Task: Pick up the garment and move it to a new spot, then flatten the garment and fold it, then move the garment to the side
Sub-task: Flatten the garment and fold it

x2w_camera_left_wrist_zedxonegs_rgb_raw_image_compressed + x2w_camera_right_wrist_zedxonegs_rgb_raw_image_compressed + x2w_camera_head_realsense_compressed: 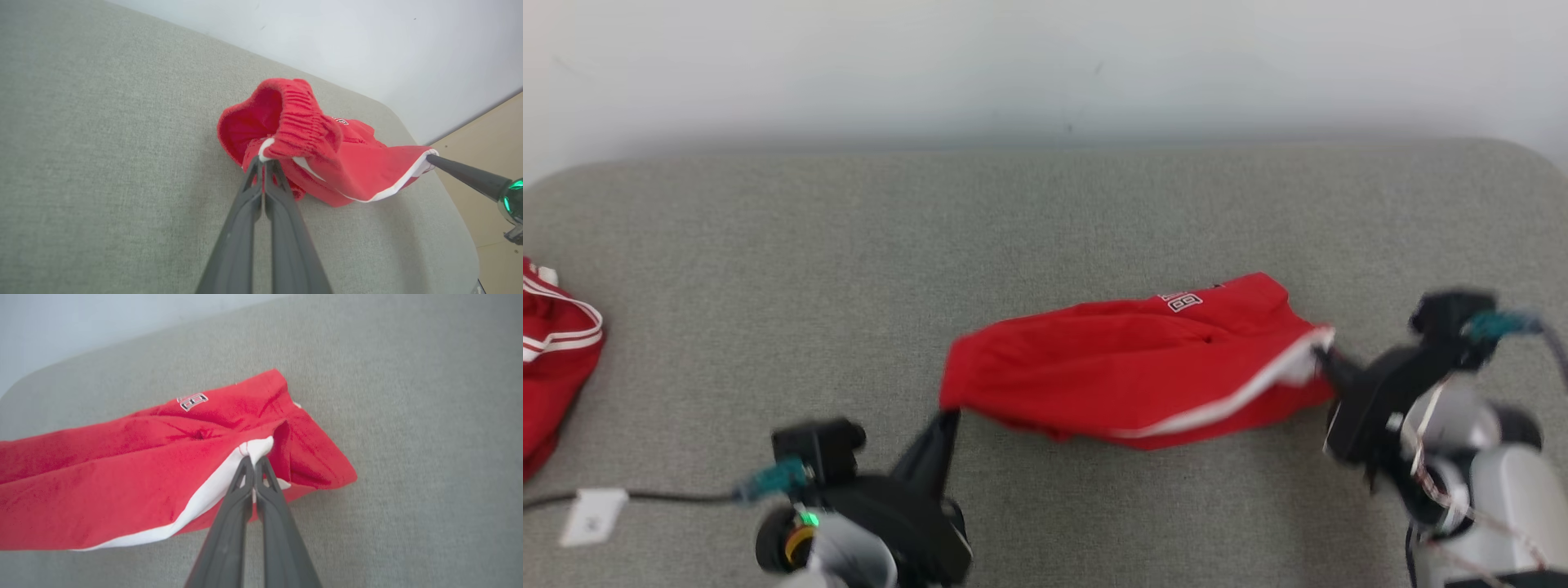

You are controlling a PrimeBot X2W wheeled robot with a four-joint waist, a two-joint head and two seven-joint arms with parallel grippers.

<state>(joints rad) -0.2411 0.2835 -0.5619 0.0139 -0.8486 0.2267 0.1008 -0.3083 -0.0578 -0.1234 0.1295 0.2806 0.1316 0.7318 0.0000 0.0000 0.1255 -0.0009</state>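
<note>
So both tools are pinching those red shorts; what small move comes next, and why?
Probably pull the left tool and right tool gently apart: each is shut on one end of the red fabric shorts with white trim, which sag, wrinkled, over the grey fabric surface.

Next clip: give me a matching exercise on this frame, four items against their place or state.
1. dark-fingered left gripper
2. dark-fingered right gripper
3. striped red-and-white cloth
4. white paper tag

A. at the left edge of the grey fabric surface
B. shut on the white-trimmed hem of the red shorts
C. on the black cable
D. shut on the shorts' ribbed waistband

Pairs: 1-D, 2-B, 3-A, 4-C.
</note>
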